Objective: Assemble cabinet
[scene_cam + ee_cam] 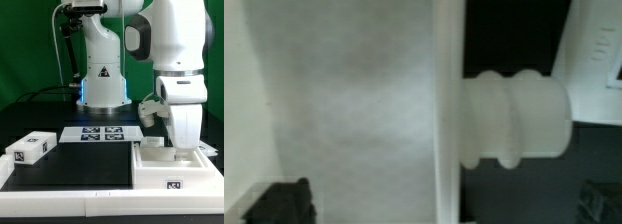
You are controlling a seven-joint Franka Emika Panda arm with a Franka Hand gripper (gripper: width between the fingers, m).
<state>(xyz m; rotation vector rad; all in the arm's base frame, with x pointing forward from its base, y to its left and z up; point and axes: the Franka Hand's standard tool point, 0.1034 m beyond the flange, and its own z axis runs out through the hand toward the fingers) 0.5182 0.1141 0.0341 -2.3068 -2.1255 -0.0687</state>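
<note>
Cabinet body (172,172): white open box on the exterior view's right, sitting flat on the table, one square tag on its near face. A separate tagged block (30,149) lies well apart from it, on the exterior view's left.

The wrist view only gets a blurred close-up: a broad white panel (349,110) fills most of the frame, with a ribbed white stub (518,115) sticking out from its edge against black. Can't tell which cabinet part that panel is. The exterior view gives the overall layout but not that stub.

Surface: black table top (70,172) with a white front edge. The marker board (100,132) lies flat between the block and the cabinet body, nearer the robot base (104,75). A green backdrop (25,50) is behind.

The arm (175,50) comes down steeply from the top right, wrist pointing down over the cabinet body. The gripper (182,148) is down at the body's top. It's spread wide, not gripping anything.
</note>
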